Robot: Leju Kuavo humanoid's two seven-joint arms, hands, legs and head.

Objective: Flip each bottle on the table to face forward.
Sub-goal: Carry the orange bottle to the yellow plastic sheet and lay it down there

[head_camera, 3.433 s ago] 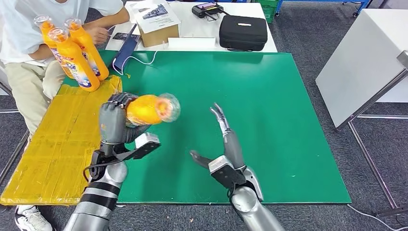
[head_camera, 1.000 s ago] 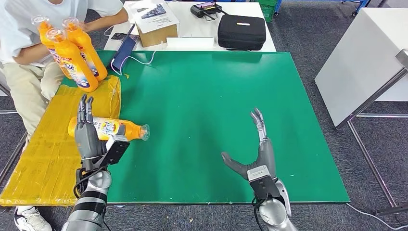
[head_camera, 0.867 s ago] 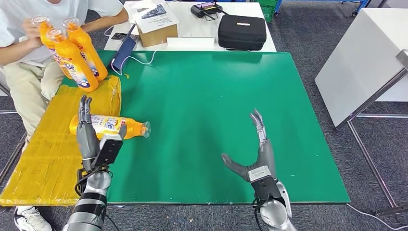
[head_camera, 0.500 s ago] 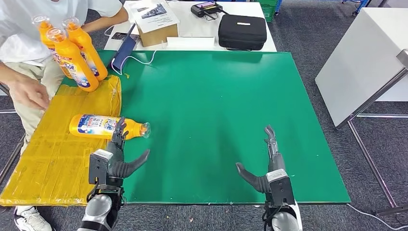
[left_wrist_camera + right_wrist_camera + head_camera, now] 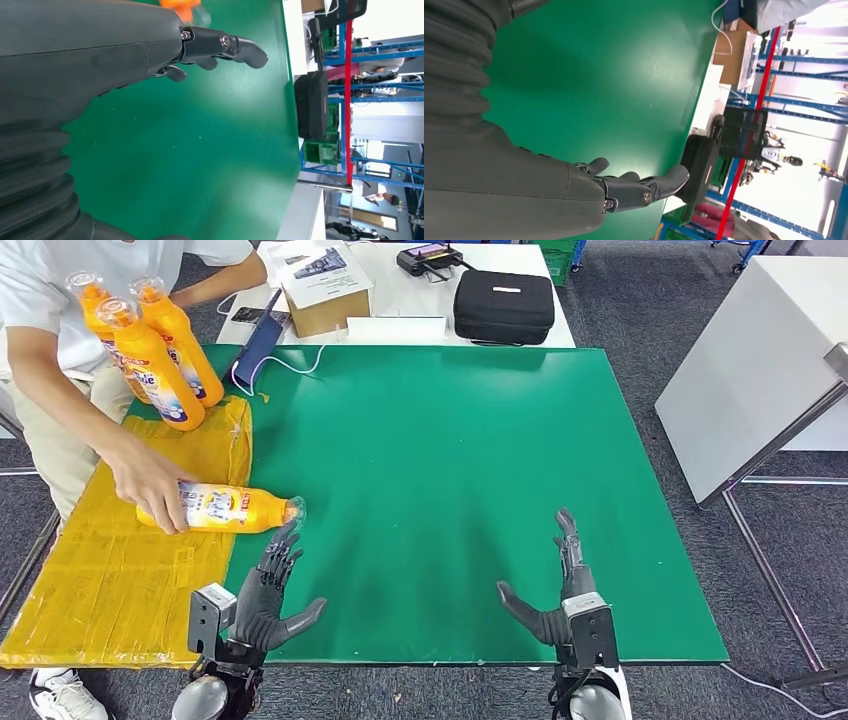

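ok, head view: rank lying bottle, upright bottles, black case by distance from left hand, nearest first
1. lying bottle, just ahead of the left hand, on the yellow mat's edge.
2. upright bottles, far left corner.
3. black case, on the white table beyond the green one.

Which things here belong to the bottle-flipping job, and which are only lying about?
Belong to the job:
- lying orange bottle, a person's hand on it
- three upright orange bottles
- left robot hand and right robot hand, both holding nothing
- yellow wrapped slab
- green table

Only lying about:
- black case
- cardboard box
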